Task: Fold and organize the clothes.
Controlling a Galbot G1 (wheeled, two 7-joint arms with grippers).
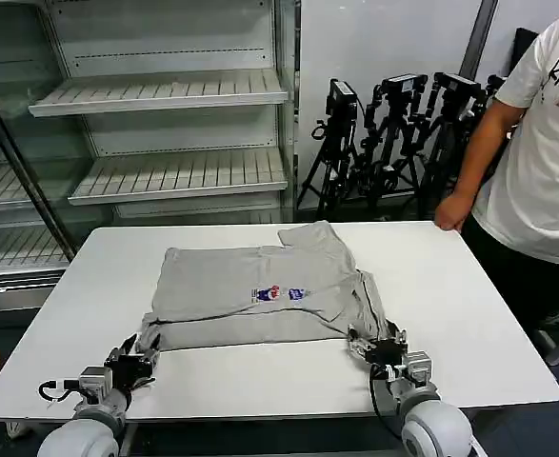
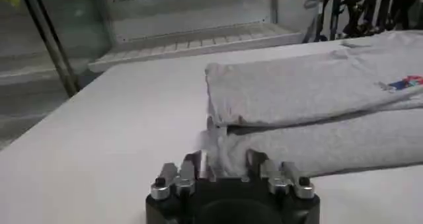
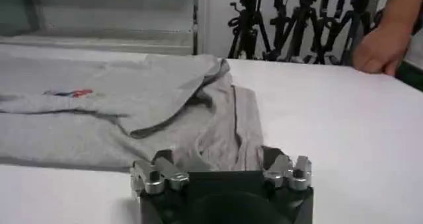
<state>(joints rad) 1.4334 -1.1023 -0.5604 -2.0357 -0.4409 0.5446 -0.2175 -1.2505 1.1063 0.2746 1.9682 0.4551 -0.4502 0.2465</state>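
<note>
The clothes are one light grey T-shirt (image 1: 260, 295) lying on the white table (image 1: 460, 295), its far part folded over so the small red-and-blue print (image 1: 279, 293) faces up. My left gripper (image 1: 138, 354) sits low at the shirt's near left corner, closed, with the cloth's edge (image 2: 228, 149) between its fingers (image 2: 193, 162). At the near right corner my right gripper (image 1: 376, 345) stands closed, and bunched cloth (image 3: 218, 136) lies between its fingers (image 3: 272, 160). The shirt (image 2: 310, 93) (image 3: 99, 113) stretches away from both.
A person in a white printed T-shirt stands at the table's far right, one hand (image 1: 450, 211) resting on its edge. Black tripods (image 1: 393, 133) stand behind the table, and a glass-fronted shelf unit (image 1: 165, 133) lies beyond its far left side.
</note>
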